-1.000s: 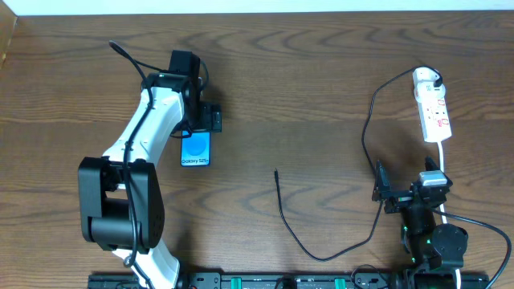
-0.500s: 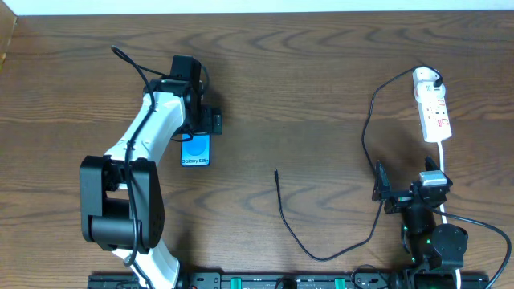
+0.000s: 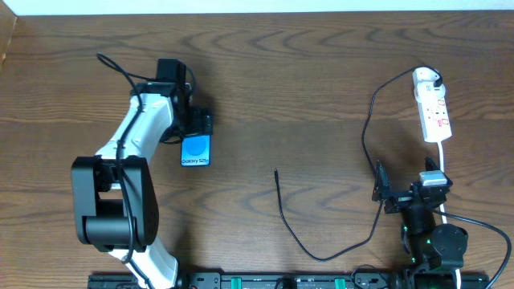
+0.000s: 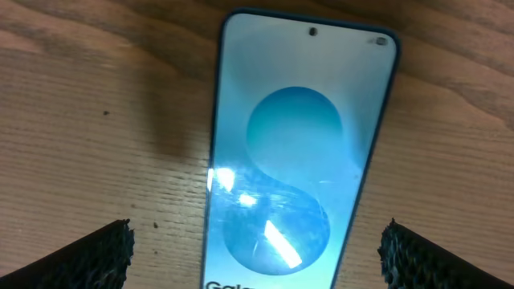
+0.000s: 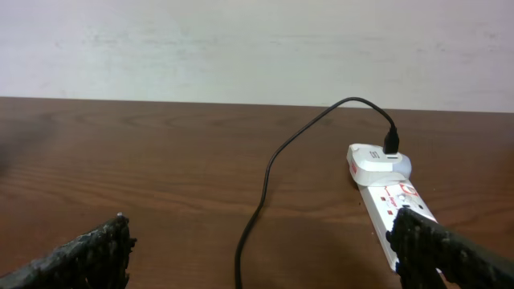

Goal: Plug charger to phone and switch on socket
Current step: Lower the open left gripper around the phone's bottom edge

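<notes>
Left gripper (image 3: 197, 127) jaws wide apart, we see it over phone (image 3: 196, 151), flat on worktop (image 3: 281, 80). Right gripper (image 3: 405, 194) also apart, empty, near socket (image 3: 434, 108) at right; charger (image 3: 279, 193) tip lies mid-worktop, well apart from phone.

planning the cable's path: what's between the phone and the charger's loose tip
Nothing but bare wood tabletop lies between the phone and the charger tip, as the overhead view shows.
</notes>
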